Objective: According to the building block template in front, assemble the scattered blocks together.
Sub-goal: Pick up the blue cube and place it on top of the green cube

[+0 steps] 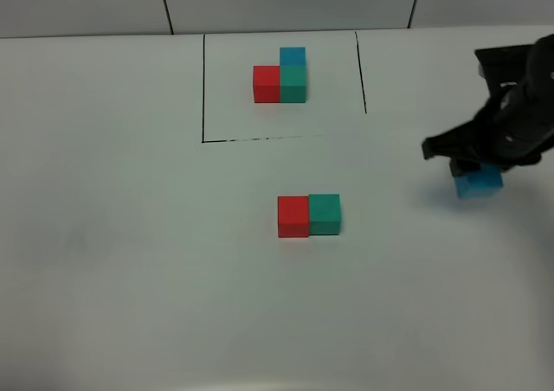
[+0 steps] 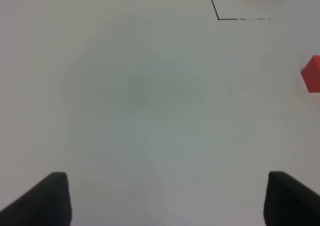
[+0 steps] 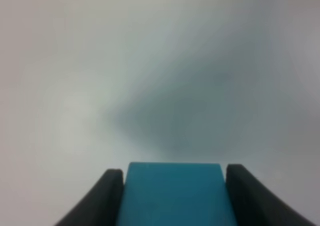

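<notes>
Right gripper [image 3: 172, 183]: both fingers pressed flat on the sides of the blue cube [image 1: 479, 183], clamped. The wrist view shows only the fingertips and the cube's top face, cut off at the frame edge, with a blurred background. In the high view the arm covers the cube's upper part, and its far end runs out of frame. Can't tell if the cube touches the table [image 1: 130, 278].

Left gripper [image 2: 170, 198]: fingers wide apart with nothing between them, only the tips in frame.

Red cube [image 1: 293, 215] and teal-green cube [image 1: 325, 214] are touching side by side mid-table, well apart from the blue one. In the left wrist view the red one is half cut off.

The template [image 1: 281, 78] sits at the back inside a thin black outline [image 1: 203, 88], with red beside teal-green and blue behind teal-green. The outline's front line is faint and broken.

The table is plain white and matte. Behind it is a pale panelled wall [image 1: 86, 2] with dark seams.
</notes>
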Robot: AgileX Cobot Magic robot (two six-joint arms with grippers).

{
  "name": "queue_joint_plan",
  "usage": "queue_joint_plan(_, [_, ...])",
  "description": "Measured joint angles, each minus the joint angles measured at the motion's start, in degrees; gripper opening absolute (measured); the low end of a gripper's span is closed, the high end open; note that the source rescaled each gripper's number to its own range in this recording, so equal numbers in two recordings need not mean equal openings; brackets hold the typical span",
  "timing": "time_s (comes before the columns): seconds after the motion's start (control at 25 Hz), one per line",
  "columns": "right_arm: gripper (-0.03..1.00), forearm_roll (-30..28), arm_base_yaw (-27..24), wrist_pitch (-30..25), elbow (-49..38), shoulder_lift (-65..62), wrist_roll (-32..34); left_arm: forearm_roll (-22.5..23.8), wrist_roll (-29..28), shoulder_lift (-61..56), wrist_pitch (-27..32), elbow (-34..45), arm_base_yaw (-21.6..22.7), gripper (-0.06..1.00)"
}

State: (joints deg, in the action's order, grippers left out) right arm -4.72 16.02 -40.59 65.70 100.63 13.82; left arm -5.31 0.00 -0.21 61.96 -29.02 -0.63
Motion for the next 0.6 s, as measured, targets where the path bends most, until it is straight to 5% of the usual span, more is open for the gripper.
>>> queue_joint_plan(0.16, [0.01,-5.41,7.26,-2.66,8.76,4.63,9.70,0.00,0.00,0.00,0.00,0.00,0.00,0.75])
queue_joint_plan(0.6, [0.01,-3.62,14.00,-11.61,28.99,21.48,13.20,0.00,0.00,0.00,0.00,0.00,0.00,0.75])
